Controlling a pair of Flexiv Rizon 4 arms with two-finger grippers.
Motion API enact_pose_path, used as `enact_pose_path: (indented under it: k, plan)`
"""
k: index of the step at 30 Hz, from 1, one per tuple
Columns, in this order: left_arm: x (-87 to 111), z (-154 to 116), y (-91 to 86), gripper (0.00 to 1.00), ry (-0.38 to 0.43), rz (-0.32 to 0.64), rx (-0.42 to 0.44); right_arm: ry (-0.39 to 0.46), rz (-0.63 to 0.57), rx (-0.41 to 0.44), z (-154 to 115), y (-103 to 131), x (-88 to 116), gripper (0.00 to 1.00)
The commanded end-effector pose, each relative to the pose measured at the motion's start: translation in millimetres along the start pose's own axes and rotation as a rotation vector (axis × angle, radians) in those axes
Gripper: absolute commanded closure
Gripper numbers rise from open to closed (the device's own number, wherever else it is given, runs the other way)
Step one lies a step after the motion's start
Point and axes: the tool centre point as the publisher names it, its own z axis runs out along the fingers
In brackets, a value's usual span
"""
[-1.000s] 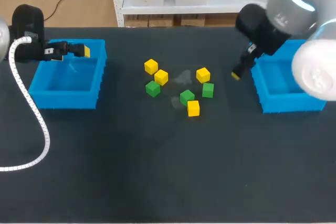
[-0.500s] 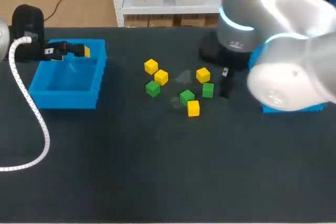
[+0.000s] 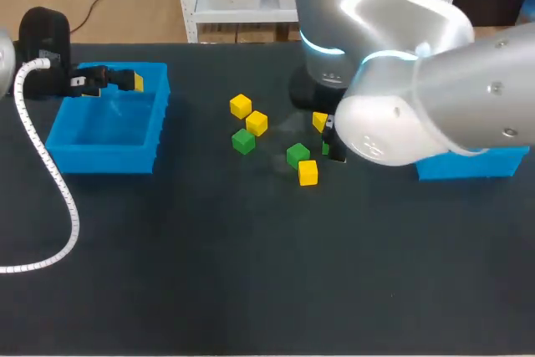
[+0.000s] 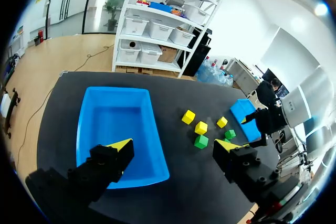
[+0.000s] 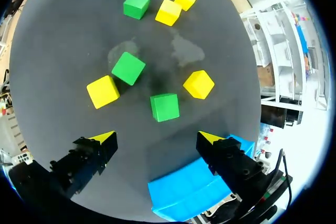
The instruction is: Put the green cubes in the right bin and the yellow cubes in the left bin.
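Several yellow and green cubes lie in a cluster mid-table: yellow cubes (image 3: 241, 106), (image 3: 257, 123), (image 3: 308, 172) and green cubes (image 3: 243, 140), (image 3: 298, 155). My right arm hangs over the cluster's right side, half hiding another yellow cube (image 3: 318, 120). My right gripper (image 5: 156, 137) is open above the table, a green cube (image 5: 164, 107) just ahead of its fingers and a yellow cube (image 5: 198, 84) beside that. My left gripper (image 3: 125, 81) is open and holds nothing above the far rim of the left bin (image 3: 63, 150). The right bin (image 3: 468, 165) shows partly under my right arm.
Both bins are blue; nothing shows inside the left bin (image 4: 86, 129). A corner of the right bin (image 5: 184, 192) lies under my right arm. Bare dark tabletop stretches across the near half of the table.
My right arm has swung left from the right bin to above the cube cluster, now covering the rightmost cubes. The left arm and the cubes have not moved.
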Motion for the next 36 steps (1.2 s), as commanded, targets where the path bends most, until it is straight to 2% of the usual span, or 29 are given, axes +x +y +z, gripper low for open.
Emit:
enact_pose_path:
  k: [1,6,13,20,36]
  plan:
    - [1.2,0,2.5,0.0,-0.007,0.002,0.012,0.001,0.013,-0.005,10,-7,-2,0.0]
    - [1.2,0,2.5,0.0,-0.007,0.002,0.012,0.004,0.065,-0.023,18,-15,-4,0.0]
    - [1.2,0,2.5,0.0,-0.007,0.002,0.012,-0.014,0.109,-0.034,21,-21,-17,0.0]
    - [1.2,0,2.5,0.0,-0.007,0.002,0.012,-0.037,0.117,-0.067,20,-13,-28,0.0]
    - [1.2,0,2.5,0.0,-0.007,0.002,0.012,-0.021,0.129,-0.093,39,-3,-35,0.0]
